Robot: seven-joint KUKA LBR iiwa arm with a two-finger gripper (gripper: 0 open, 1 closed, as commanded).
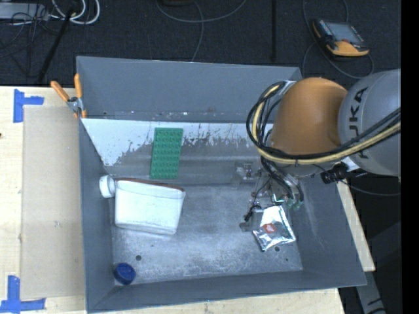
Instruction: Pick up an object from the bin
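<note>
So the arm comes in from the right, and the gripper (272,205) hangs low over the right side of the grey bin (222,292), tucked under that big orange cover (308,115) with black and yellow cables (260,124) looped around it. Right under it, touching or as good as touching its tip, there's a crumpled silver foil packet (275,231) with a red mark on it, lying flat on the bin floor near the right wall. Honestly can't tell whether the gripper is open or clamped, the tip is just a dark tangle from this angle, so I won't call it a grasp.

Everything else is well away on the left half: a white plastic tub (148,207) lying on its side, a small white round cap (107,186) just beside its upper left corner, a green studded building plate (166,153) propped against the back slope of the bin, and a blue bottle cap (124,273) down in the front left corner
</note>
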